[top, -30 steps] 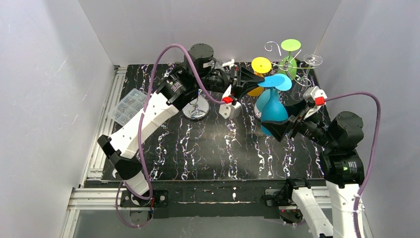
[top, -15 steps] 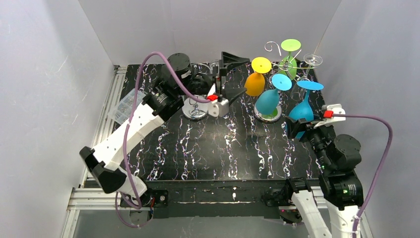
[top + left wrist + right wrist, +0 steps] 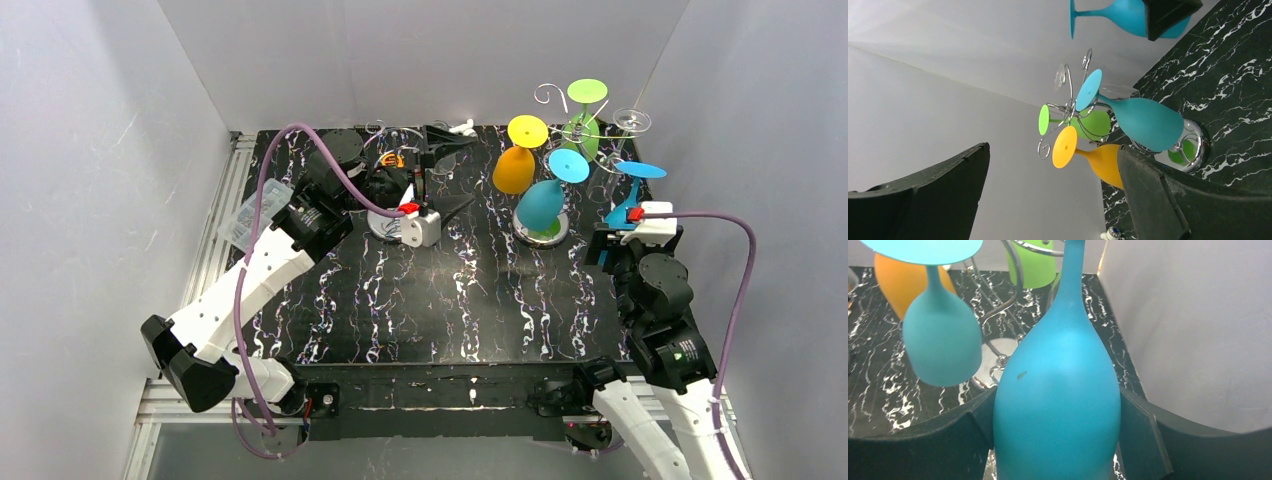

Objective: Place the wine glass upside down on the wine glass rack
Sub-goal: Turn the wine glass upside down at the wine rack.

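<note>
Left gripper (image 3: 445,170): jaws spread wide, nothing between them, just beside a short wire stand (image 3: 395,228) at the back-left of the table (image 3: 450,300). Wine glass rack (image 3: 545,237) stands back-right. An orange glass (image 3: 514,170), a teal glass (image 3: 541,203) and a green glass (image 3: 585,130) hang on it foot-up. Right gripper (image 3: 612,240): jaws set wide but clamped on the bowl of the blue wine glass (image 3: 1058,405). The glass is upside down, foot up, just right of the rack. Cannot tell whether it touches the rack.
</note>
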Tool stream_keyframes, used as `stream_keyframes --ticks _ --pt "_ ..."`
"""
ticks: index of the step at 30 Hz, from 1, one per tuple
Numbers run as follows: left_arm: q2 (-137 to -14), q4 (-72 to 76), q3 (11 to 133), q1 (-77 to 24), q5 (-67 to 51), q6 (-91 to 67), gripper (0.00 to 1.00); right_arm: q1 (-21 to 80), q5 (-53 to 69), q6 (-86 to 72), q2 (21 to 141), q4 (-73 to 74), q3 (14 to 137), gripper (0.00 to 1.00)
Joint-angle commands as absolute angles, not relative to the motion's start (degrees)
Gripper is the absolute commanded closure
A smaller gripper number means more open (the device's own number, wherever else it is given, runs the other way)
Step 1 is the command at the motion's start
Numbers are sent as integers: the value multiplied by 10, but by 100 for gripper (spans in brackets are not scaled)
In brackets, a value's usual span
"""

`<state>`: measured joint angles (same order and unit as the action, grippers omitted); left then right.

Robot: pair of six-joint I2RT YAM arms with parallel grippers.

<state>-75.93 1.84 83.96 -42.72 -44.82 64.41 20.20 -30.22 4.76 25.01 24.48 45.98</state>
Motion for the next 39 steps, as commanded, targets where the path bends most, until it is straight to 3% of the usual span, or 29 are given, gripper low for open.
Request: stream_keyframes --ticks 1,16,24,32,39 --pt "-726 33 818 -413 -462 633 2 222 -395 69 241 171 450 92" --pt "-714 38 775 -379 -473 617 2 243 -423 103 325 68 436 89" --pt "-704 36 763 -371 -475 616 2 174 -378 76 344 71 429 88" --pt "-705 36 762 -367 -478 618 2 -74 -101 30 402 58 445 90" --pt "-701 36 751 -360 -478 618 2 -88 29 40 419 6 432 91"
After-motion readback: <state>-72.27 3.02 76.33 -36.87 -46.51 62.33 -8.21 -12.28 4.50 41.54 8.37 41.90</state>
